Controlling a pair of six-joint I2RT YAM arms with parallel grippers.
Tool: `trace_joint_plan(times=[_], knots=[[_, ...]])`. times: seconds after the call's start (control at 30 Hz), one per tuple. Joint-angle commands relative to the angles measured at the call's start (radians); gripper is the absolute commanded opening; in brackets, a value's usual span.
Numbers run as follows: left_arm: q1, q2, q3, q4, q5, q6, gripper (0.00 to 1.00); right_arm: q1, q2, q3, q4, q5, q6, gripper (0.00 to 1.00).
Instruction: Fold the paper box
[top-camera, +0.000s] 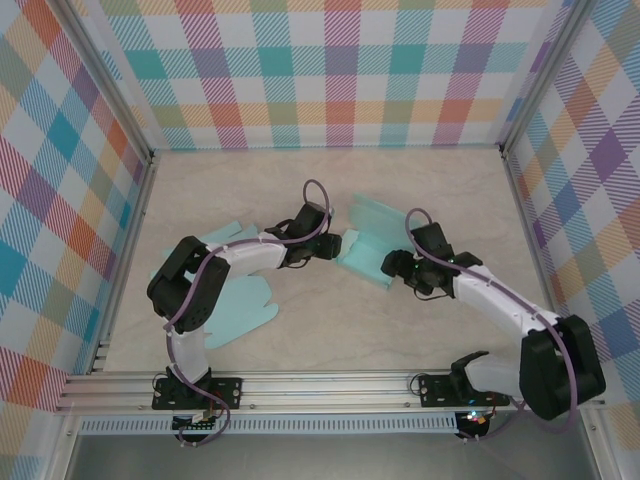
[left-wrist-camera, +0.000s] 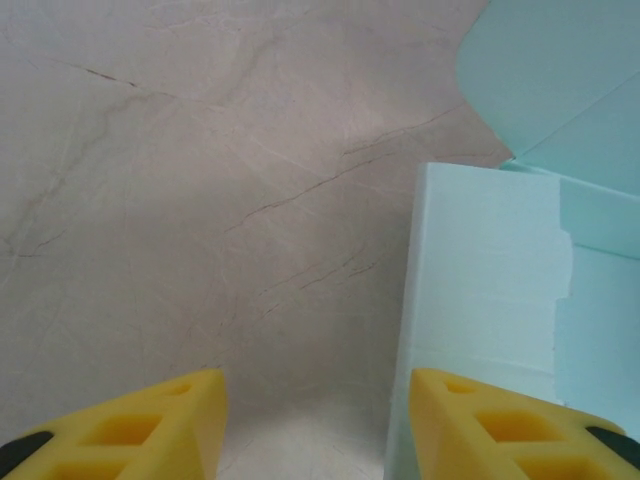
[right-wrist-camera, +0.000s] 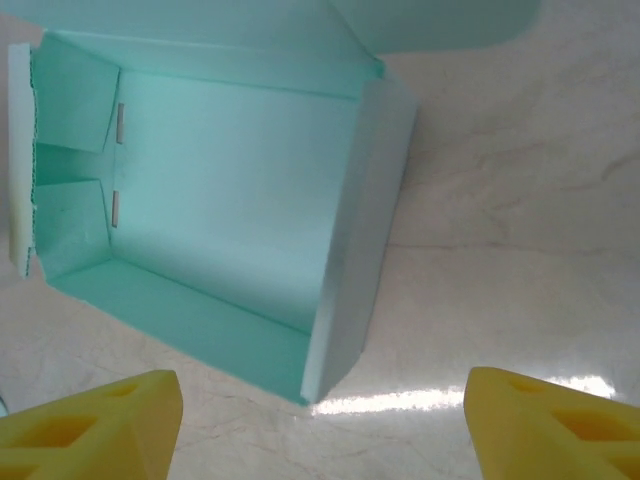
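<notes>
Right gripper (right-wrist-camera: 320, 400) hovers spread above the upward-opening paper box (right-wrist-camera: 220, 190).

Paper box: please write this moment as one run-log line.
paper box: partly folded, walls up | left fingers: open, beside its wall | right fingers: open, nothing held

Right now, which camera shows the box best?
The right wrist view: the box lies open there, with its floor, walls and lid flap all plain. The top view has the box small, seen from far above. The left wrist view catches one outer wall of the box and a bit of flap.
</notes>
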Motion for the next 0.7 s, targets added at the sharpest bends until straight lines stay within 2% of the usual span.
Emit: trace_joint_plan(times=[0.0,0.1,0.37,0.67], knots=[[0.005,-0.028,-0.002,0.033,0.004,-0.02,0.5,0.005,0.065,0.057,0.017,0.034,-0.024,0.72],[0.005,-0.011,0.005,0.049,0.025,-0.02,0.5,0.005,0.118,0.082,0.011,0.06,-0.026,0.72],[-0.007,0.037,0.04,0.046,0.052,-0.015,0.5,0.005,0.196,0.087,0.055,0.085,-0.044,0.61],[-0.051,0.097,0.086,0.036,0.025,-0.018,0.5,0.005,0.258,0.095,0.103,0.082,-0.07,0.52]])
